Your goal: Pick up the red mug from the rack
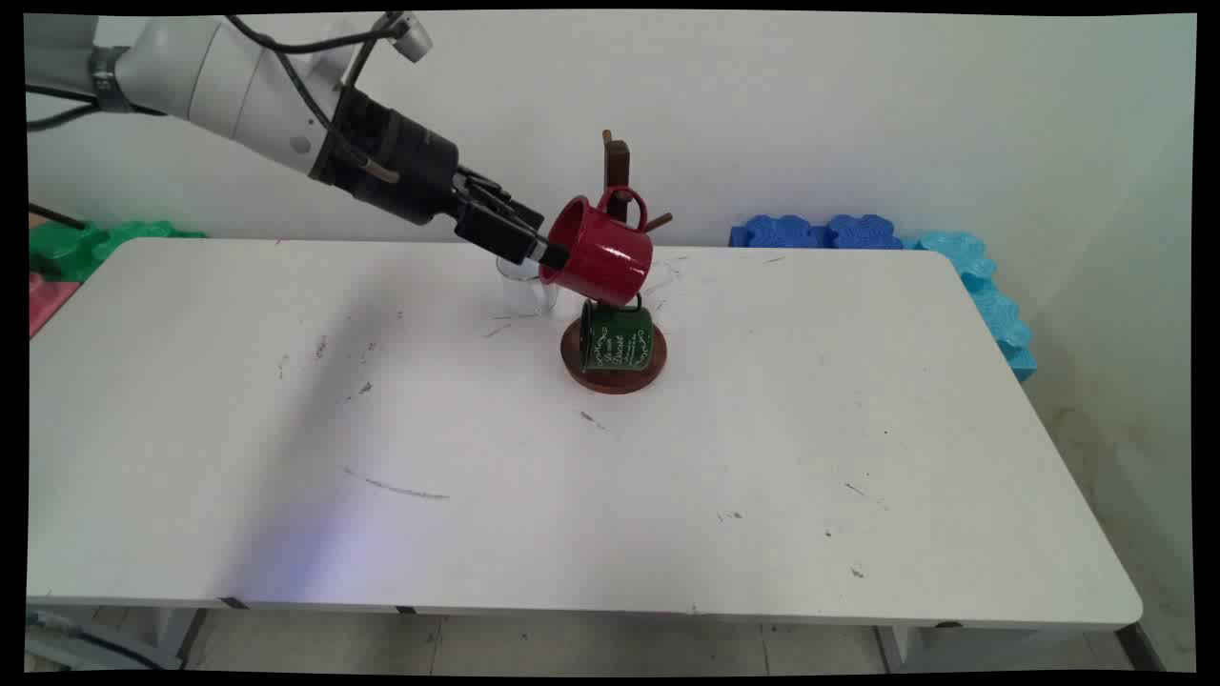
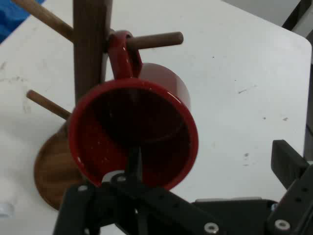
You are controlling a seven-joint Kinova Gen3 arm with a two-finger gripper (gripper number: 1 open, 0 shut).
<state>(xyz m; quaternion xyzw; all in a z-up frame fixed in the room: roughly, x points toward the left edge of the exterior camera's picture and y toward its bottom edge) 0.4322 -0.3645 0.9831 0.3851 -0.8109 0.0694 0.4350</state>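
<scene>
Main view. Red mug [image 1: 599, 252]: tilted on its side, mouth toward the arm, handle up against a peg of the wooden mug stand [image 1: 618, 171]. The fingers [image 1: 548, 253] are at the rim on the mouth's lower edge and are open, not pinching the wall there. Green mug [image 1: 617, 340]: below the fingers and just past them, hanging low over the stand's round base. Clear glass [image 1: 522, 286]: directly beneath the fingers, upright on the white bench [image 1: 572, 495]. Blue foam blocks [image 1: 820, 232] lie well beyond, at the bench's far edge.

Hand view. Red mug [image 2: 134, 132]: open mouth faces the camera; handle looped over a peg [image 2: 156, 39] of the stand's post, straight ahead of the fingers. One finger [image 2: 134, 164] reaches inside the mug; the other is well outside the wall, so the rim is not clamped between them.

Handling, as a judgement: enamelled metal by its look, so light, rigid, glossy and rather slippery; a rim grip lets it swing, and the handle is the surer hold.
</scene>
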